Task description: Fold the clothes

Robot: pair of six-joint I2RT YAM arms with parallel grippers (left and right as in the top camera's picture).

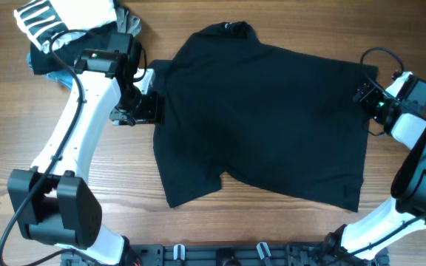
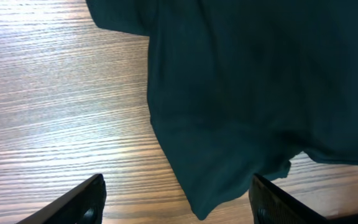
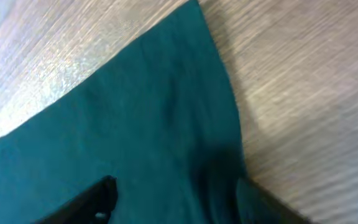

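The black T-shirt (image 1: 265, 118) lies spread out across the middle of the wooden surface (image 1: 6, 125). Its collar (image 1: 235, 29) points to the left, with a small white mark showing inside it. The cloth lies mostly flat, the hem runs along the right side, and one sleeve juts out toward the near left.

Over at the shirt's left edge sits the left end effector (image 1: 143, 107), just beside the sleeve. In the left wrist view it is released (image 2: 179, 208), with both dark fingers (image 2: 89, 199) spread wide. Bare wood lies under one of them, and a loose corner of the black cloth (image 2: 241, 93) reaches into the gap. Nothing is pinched there.

On the other side, the right end effector (image 1: 364, 96) hangs over the shirt's far right corner. The right wrist view is blurred, and the fabric (image 3: 135, 143) looks teal in this light. The jaws stand apart (image 3: 176, 199) over flat cloth, with the shirt's edge running past the outer finger (image 3: 263, 205) and wood beyond it. It looks released, with no fabric bunched between the fingers.

At the far left corner there is a small pile right beside the left arm. It holds a white garment with black stripes (image 1: 43, 18), a grey garment (image 1: 129, 22) beside it, and a blue garment (image 1: 35, 60) beneath.
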